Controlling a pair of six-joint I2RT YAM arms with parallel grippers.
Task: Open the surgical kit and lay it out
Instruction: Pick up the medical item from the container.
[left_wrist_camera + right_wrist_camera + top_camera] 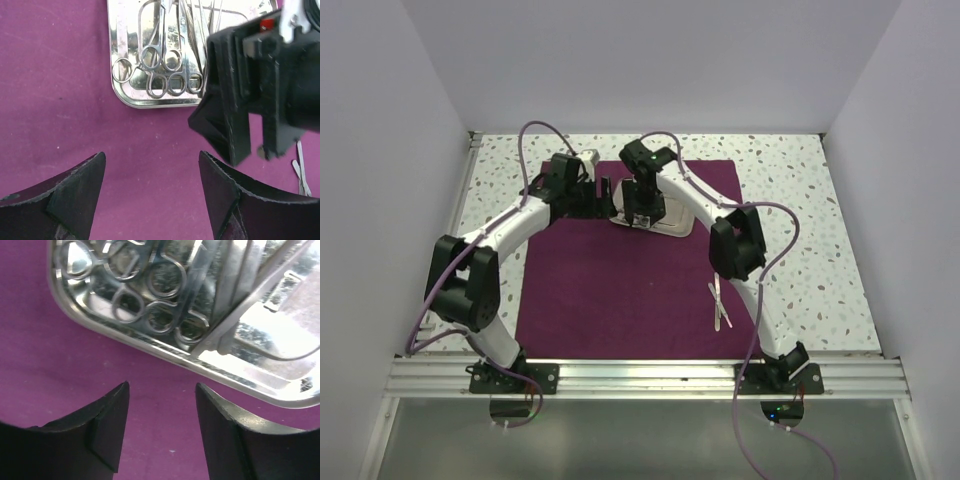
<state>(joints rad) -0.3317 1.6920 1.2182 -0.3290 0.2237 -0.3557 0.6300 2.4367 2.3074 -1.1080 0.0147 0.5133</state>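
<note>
Looking at the purple cloth (620,280) spread flat mid-tabletop (800,200), with the steel tray (677,226) sitting near its far edge. Packed with ring-handled scissors (161,59) and thin probes. Also spotted two loose instruments (720,305) toward the cloth's near right corner. Seeing the left gripper (152,167) gaping wide, empty, just beside the tray. Same for the right gripper (162,390): parted, holding nothing, right at the tray's rim.
</note>
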